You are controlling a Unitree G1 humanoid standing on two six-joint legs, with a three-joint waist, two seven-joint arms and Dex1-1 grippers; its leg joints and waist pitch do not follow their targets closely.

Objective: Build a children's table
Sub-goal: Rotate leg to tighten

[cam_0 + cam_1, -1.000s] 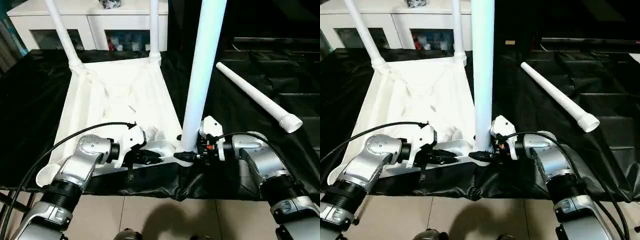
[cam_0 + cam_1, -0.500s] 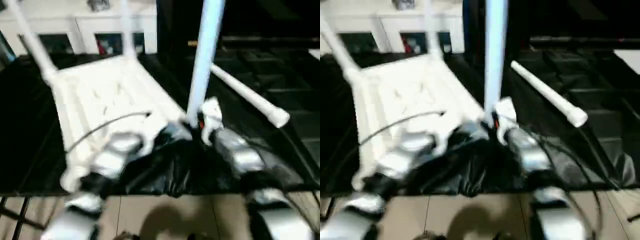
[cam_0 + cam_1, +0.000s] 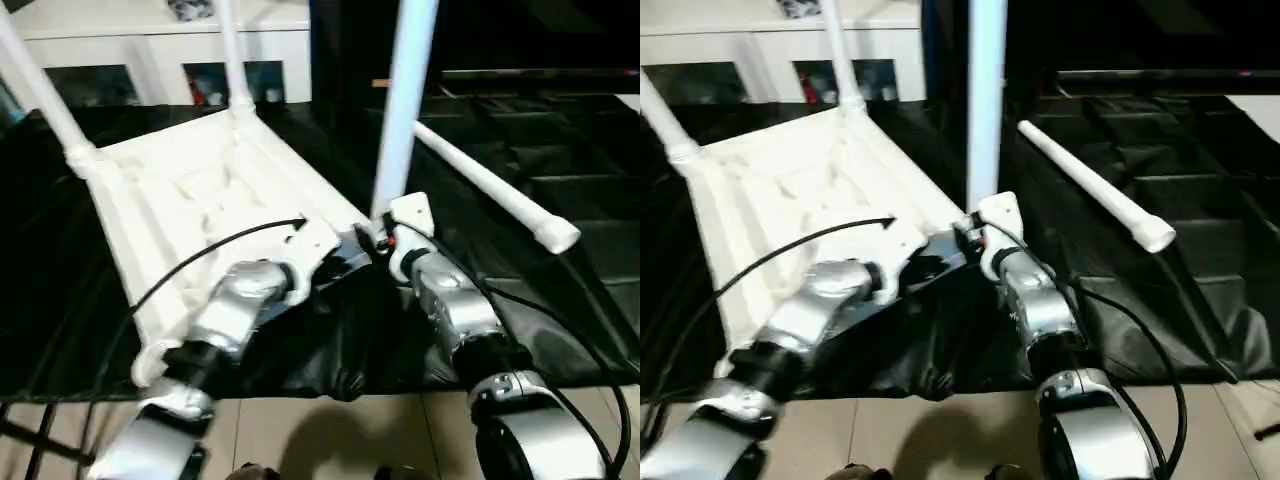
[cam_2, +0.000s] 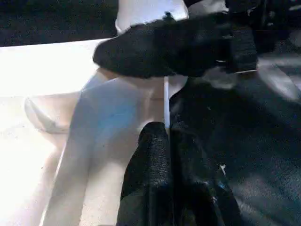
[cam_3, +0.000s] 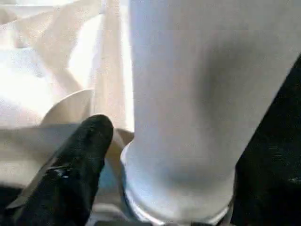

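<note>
The children's table lies upside down: its white tabletop rests ribbed side up on black cloth. Two legs stand in the far corner sockets. A third leg stands upright in the near right corner. A fourth leg lies loose on the cloth to the right. My left gripper is shut on the tabletop's thin near rim. My right gripper straddles the third leg's base, and its one visible finger stands slightly off the tube.
A white glass-door cabinet stands behind the work surface. The black cloth is creased and hangs over the near edge, above tiled floor. A black cable arcs over my left forearm.
The whole view has swung and tilted. My right forearm now reaches the upright leg's base more from the front than from the right. The left gripper still pinches the rim.
</note>
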